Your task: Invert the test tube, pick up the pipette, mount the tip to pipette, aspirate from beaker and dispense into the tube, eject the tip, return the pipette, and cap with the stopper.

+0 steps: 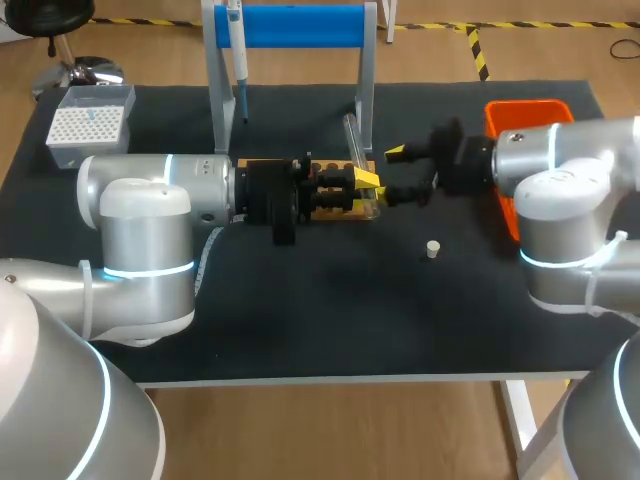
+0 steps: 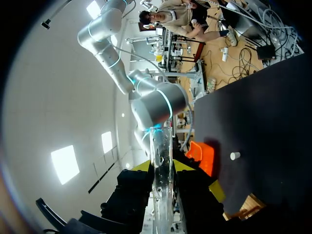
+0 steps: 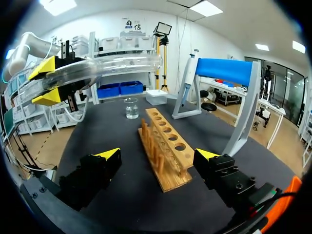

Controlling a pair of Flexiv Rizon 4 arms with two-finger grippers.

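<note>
Tip box (image 1: 90, 125): a grid of tips. Left end effector (image 1: 362, 192) clamped on the glass test tube (image 1: 352, 135), held roughly level above the wooden rack (image 3: 163, 146), whose holes look empty. The tube is probably light, slick and fragile, so grip mid-barrel, gently. Stopper (image 1: 432, 249) lies on the surface. Right end effector (image 3: 157, 157): fingers apart, empty. Orange bin (image 1: 525, 118): contents hidden.

The head camera looks down on the wooden rack (image 1: 330, 212) from above and behind. Both wrist cameras sit close over the rack (image 3: 163, 148), facing each other and sharing the test tube (image 2: 161, 180) (image 3: 97, 70).
</note>
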